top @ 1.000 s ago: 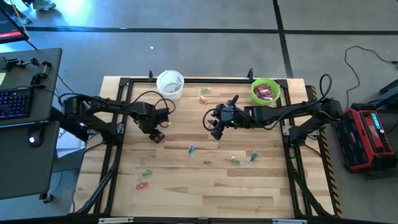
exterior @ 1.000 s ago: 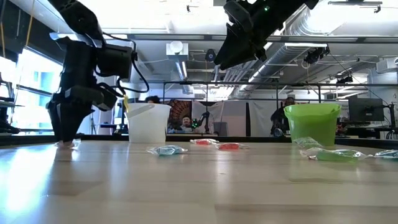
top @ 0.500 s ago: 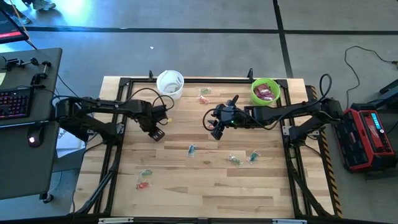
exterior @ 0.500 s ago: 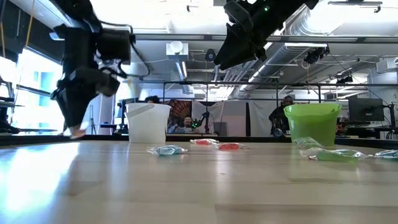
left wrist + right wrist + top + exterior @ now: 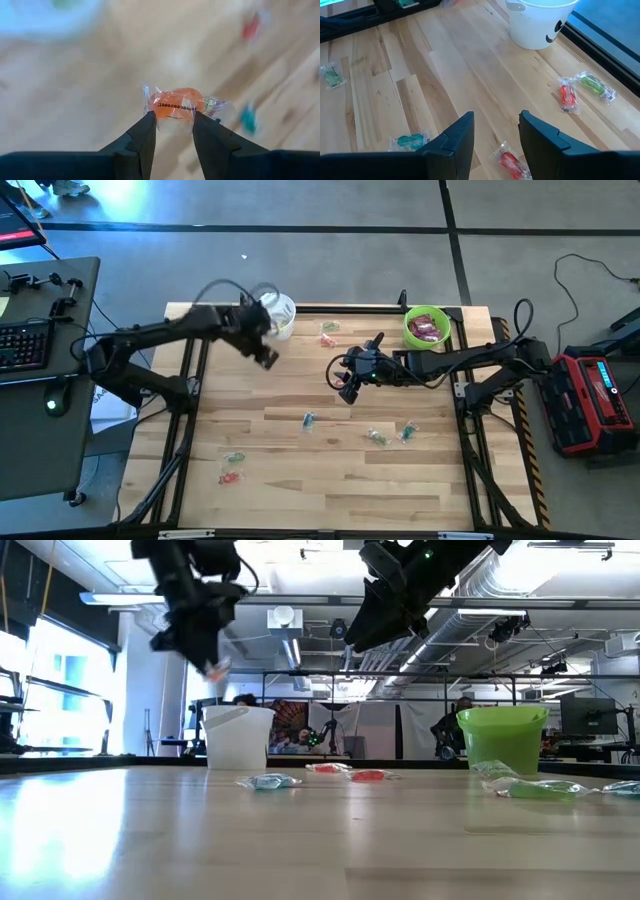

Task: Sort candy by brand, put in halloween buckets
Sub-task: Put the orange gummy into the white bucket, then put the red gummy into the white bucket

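Holding a small orange-red candy (image 5: 174,106) in a clear wrapper between its two fingers (image 5: 141,141), the left gripper (image 5: 268,357) is raised above the wooden surface (image 5: 330,480), just beside the white bucket (image 5: 279,311) at the far left part of the surface. In the low view this gripper (image 5: 214,666) hangs higher than the white bucket's (image 5: 238,736) rim, with the candy at its tip.

The right gripper (image 5: 343,388) is in the air over the middle of the surface, to the left of the lime green bucket (image 5: 426,327). Its fingers (image 5: 451,139) stand apart and nothing is between them.

The green bucket has magenta packets (image 5: 428,330) inside. Between the two buckets, near the far edge, lie a red piece and a green piece (image 5: 328,333) close together. A bluish piece (image 5: 308,420) lies near the middle of the surface. Two more pieces, green and bluish (image 5: 392,434), lie to the right of it. Near the front left, a green piece (image 5: 236,459) and a red piece (image 5: 229,476) lie just beside each other.

In the right wrist view the white bucket (image 5: 540,20) shows a black face drawn on its wall.
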Controlling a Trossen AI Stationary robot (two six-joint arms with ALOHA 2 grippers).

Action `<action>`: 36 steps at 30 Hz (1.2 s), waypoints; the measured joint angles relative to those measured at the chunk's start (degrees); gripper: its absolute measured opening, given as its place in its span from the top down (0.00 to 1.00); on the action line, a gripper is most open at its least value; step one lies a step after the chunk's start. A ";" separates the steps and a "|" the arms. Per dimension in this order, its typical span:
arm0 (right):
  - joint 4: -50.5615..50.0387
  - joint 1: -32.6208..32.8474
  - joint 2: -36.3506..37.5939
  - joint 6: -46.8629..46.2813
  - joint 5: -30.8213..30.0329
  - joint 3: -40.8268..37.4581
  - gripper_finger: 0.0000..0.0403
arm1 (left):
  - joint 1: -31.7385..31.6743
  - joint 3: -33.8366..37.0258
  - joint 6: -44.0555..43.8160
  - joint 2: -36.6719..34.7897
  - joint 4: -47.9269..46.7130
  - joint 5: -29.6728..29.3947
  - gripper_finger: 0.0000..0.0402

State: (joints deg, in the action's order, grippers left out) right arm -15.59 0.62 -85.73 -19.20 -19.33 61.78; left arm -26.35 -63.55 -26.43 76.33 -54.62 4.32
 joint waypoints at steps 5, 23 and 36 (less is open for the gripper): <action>0.01 0.00 0.00 -0.22 0.02 -0.01 0.65 | -8.54 -8.56 4.83 2.17 -0.68 -0.57 0.71; -0.51 0.00 0.00 -5.68 0.26 0.00 0.65 | -18.77 -22.11 23.14 22.98 -5.53 0.02 0.71; -5.36 -0.86 -0.24 -2.05 2.51 0.00 0.63 | -14.97 -22.14 24.94 18.83 -2.87 -2.29 0.52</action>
State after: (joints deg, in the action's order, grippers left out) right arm -20.96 -0.24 -85.97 -21.25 -16.82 61.78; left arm -41.32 -85.69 -1.49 95.15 -57.48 2.03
